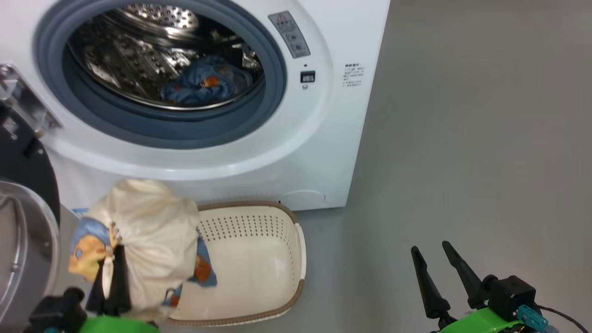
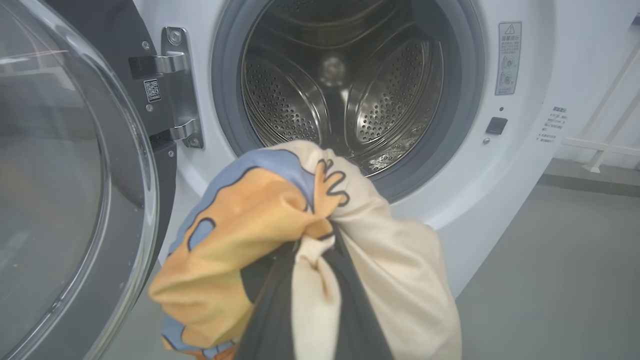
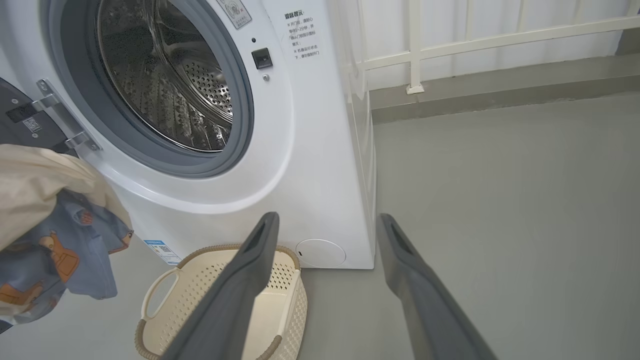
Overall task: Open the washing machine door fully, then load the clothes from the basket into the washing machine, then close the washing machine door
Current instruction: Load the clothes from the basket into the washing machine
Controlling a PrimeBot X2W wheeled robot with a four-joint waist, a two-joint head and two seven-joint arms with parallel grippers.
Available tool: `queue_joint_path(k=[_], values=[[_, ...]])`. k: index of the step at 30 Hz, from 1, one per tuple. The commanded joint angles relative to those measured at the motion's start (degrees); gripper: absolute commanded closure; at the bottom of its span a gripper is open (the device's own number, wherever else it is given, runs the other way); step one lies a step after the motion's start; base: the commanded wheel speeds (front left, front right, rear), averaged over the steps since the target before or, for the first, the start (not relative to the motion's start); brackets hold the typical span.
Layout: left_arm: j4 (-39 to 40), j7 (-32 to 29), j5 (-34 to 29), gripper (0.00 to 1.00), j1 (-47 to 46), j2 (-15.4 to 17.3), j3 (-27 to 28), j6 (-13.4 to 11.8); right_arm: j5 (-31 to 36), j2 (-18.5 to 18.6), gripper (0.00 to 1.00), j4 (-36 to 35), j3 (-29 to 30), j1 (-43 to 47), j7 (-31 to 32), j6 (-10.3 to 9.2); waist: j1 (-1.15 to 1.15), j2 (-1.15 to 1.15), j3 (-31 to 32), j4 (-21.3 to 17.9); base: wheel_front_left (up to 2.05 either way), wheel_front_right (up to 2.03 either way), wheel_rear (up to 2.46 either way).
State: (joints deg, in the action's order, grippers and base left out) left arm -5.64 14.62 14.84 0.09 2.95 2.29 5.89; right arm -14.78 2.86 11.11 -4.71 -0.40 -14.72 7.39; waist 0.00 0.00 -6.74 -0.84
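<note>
The washing machine (image 1: 286, 152) stands with its door (image 1: 23, 185) swung open to the left. A blue printed garment (image 1: 203, 84) lies in the steel drum. My left gripper (image 1: 115, 253) is shut on a bundle of clothes (image 1: 148, 231), cream cloth wrapped with blue and orange print, hanging above the basket's left end. In the left wrist view that bundle (image 2: 280, 220) hangs in front of the drum's lower rim, beside the door glass (image 2: 60, 175). The basket (image 1: 296, 240) sits on the floor against the machine's front, with nothing visible inside. My right gripper (image 1: 430, 247) is open over bare floor.
Grey floor (image 1: 462, 138) stretches to the right of the machine. A white railing (image 3: 450, 45) and a wall run behind it. In the right wrist view my right gripper (image 3: 327, 220) points between the basket (image 3: 200, 275) and the machine's right corner.
</note>
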Motion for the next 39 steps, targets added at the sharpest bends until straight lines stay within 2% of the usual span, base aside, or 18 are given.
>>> queue_joint_path(k=[1, 12, 19, 39], values=[[0.8, 0.4, -0.5, 1.0, -3.8, 0.6, 1.9, 0.4, -0.2, 0.0, 0.0, -1.7, -1.4, -1.9, -0.3, 0.1, 0.0, 0.0, -2.2, -0.7, 0.0, 0.0, 0.0], [-4.0, 0.4, -0.8, 1.0, -16.4, 0.9, 1.4, 1.2, 0.4, 0.0, 0.0, -2.8, -2.3, -4.5, -0.3, 0.1, 0.0, 0.0, -10.2, -1.8, 0.0, 0.0, 0.0], [-8.1, 0.4, -0.8, 1.0, -27.7, 2.6, 0.9, 1.5, 0.4, 0.0, 0.0, -3.6, -3.1, -7.4, -0.3, 0.1, 0.0, 0.0, -15.5, -2.9, 0.0, 0.0, 0.0], [-28.2, -0.1, 1.2, 1.0, -59.5, 11.8, -7.4, 1.6, -2.2, 0.0, 0.0, -4.3, -5.1, -11.4, -0.3, 0.1, 0.0, 0.0, -25.0, -6.7, 0.0, 0.0, 0.0]])
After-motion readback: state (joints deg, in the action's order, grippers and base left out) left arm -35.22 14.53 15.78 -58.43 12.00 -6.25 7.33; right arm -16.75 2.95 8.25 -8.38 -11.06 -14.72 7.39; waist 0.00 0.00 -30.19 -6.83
